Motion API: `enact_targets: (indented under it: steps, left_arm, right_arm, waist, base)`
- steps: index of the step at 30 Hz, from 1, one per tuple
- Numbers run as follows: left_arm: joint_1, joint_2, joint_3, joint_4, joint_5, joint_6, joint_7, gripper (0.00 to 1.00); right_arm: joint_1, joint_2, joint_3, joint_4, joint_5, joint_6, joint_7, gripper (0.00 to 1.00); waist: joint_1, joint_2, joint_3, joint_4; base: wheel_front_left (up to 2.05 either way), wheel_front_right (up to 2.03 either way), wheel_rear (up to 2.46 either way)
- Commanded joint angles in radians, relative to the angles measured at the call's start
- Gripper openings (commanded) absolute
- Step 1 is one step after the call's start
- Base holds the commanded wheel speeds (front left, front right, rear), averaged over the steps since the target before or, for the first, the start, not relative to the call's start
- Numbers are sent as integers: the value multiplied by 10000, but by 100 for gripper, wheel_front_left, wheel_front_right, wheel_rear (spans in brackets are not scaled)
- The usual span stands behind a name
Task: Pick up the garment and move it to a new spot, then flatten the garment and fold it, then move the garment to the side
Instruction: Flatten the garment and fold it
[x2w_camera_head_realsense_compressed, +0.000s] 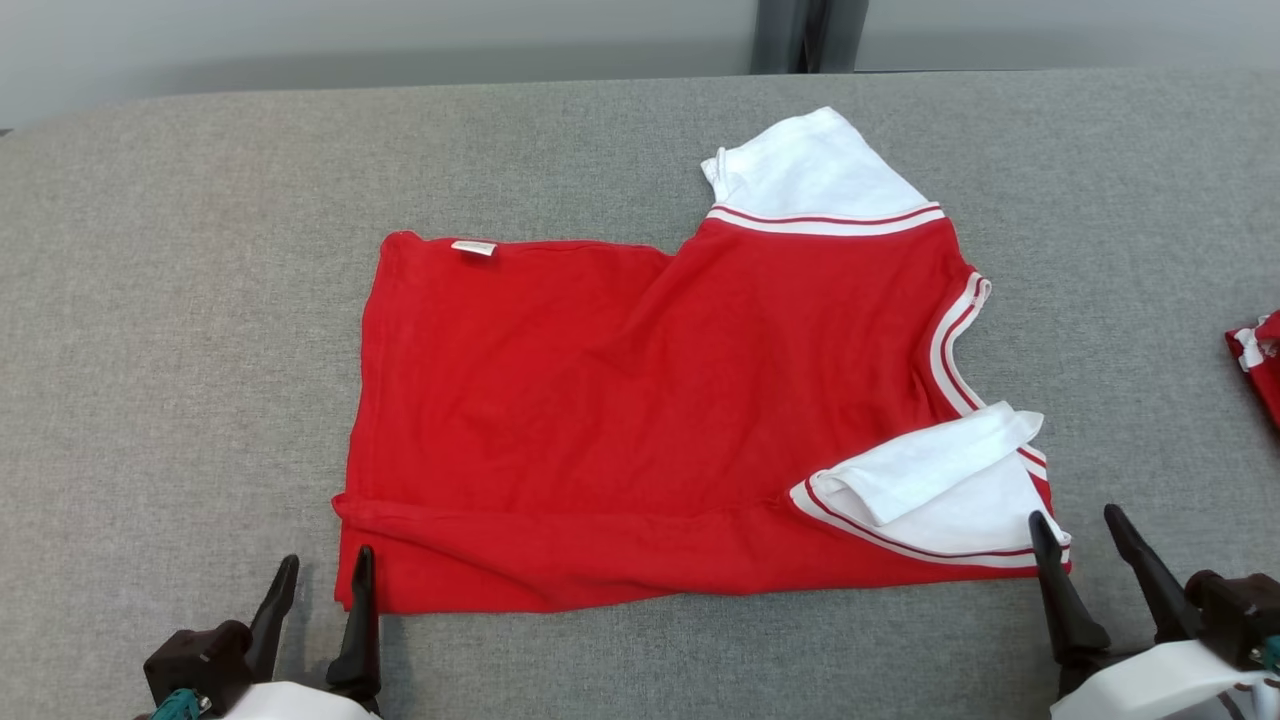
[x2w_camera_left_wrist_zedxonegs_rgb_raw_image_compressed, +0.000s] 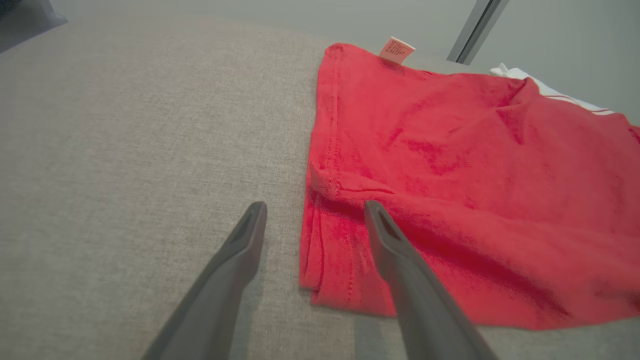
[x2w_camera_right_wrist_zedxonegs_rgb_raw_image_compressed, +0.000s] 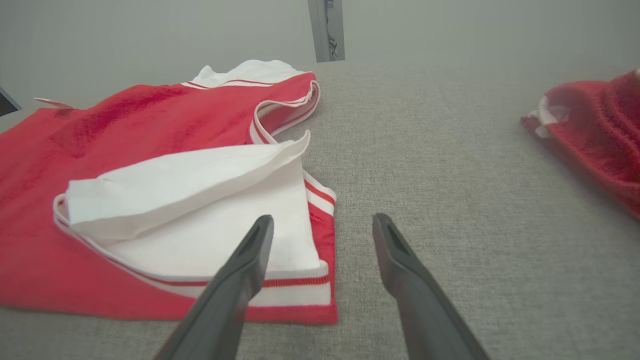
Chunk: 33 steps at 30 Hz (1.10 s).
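I'm seeing the red garment (x2w_camera_head_realsense_compressed: 640, 420) lying spread across the middle of the grey counter (x2w_camera_head_realsense_compressed: 180, 350), its white sleeves (x2w_camera_head_realsense_compressed: 810, 165) pointing toward 1 and 4 o'clock. My left pincer (x2w_camera_head_realsense_compressed: 327, 558) is hanging wide and empty at 7 o'clock, straddling the near hem corner, while my right pincer (x2w_camera_head_realsense_compressed: 1078, 515) is gaping empty at 5 o'clock, just beside the folded-over sleeve. Another red cloth (x2w_camera_head_realsense_compressed: 1260, 360) is sitting at 3 o'clock.

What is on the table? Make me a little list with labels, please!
table: grey
shirt: red and white, spread out
near sleeve: white, folded over
left gripper: open, at shirt's near left corner
right gripper: open, by near sleeve
other cloth: red, at right edge
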<state>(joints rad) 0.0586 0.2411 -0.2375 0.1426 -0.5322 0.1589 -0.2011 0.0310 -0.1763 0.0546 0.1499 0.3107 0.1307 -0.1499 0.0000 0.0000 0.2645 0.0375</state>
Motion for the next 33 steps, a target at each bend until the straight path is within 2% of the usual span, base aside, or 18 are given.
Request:
enact_targets:
  steps: [1, 8, 9, 10, 11, 12, 13, 14, 21, 26, 33]
  left_arm:
    - [-69, 28, 19, 190, -129, -116, 68, 100]
    - [-467, -86, -222, 1636, -582, -290, 1165, 100]
    - [-509, -111, -231, 1790, -653, -273, 1331, 93]
    - [-523, -124, -230, 1902, -732, -283, 1462, 66]
    - [-509, -130, -246, 2011, -801, -314, 1640, 20]
    - [-507, -138, -268, 2113, -879, -338, 1791, 0]
    - [-495, -135, -287, 2196, -956, -385, 1924, 0]
    - [-479, -158, -326, 2234, -1021, -426, 2049, 0]
    - [-337, 66, -338, 1934, -1203, -568, 2401, 0]
    - [83, 506, -344, 830, -1399, -668, 3016, 0]
    - [1033, 1179, -114, -1069, -1731, -271, 4000, 0]
  right_arm:
    - [-119, -48, 61, 201, 93, 1, -28, 100]
    - [-788, -191, 653, 1215, 536, 1, 120, 100]
    - [-871, -201, 729, 1351, 655, 1, 152, 100]
    - [-909, -217, 813, 1478, 737, 1, 259, 100]
    - [-955, -251, 897, 1570, 819, 1, 291, 62]
    - [-998, -254, 952, 1656, 911, 1, 318, 43]
    - [-1026, -258, 1001, 1738, 984, 1, 344, 4]
    - [-1030, -276, 1036, 1786, 1061, 1, 343, 0]
    - [-962, -298, 870, 1452, 1815, 1, 181, 0]
    - [-314, -431, 632, 526, 2471, 1, 638, 0]
    - [1377, -251, -25, -809, 2540, 0, 1642, 0]
  waist:
    - [0, 0, 44, 10]
    - [0, 0, 131, 22]
    - [0, 0, 132, 24]
    - [0, 0, 137, 27]
    - [0, 0, 144, 34]
    - [0, 0, 149, 44]
    - [0, 0, 163, 46]
    - [0, 0, 177, 51]
    - [0, 0, 288, 88]
    - [0, 0, 309, 216]
    - [0, 0, 223, 268]
  base:
    - [0, 0, 0]
    - [0, 0, 0]
    - [0, 0, 0]
    - [0, 0, 0]
    - [0, 0, 0]
    - [0, 0, 0]
    - [0, 0, 0]
    - [0, 0, 0]
    - [0, 0, 0]
    - [0, 0, 0]
    - [0, 0, 0]
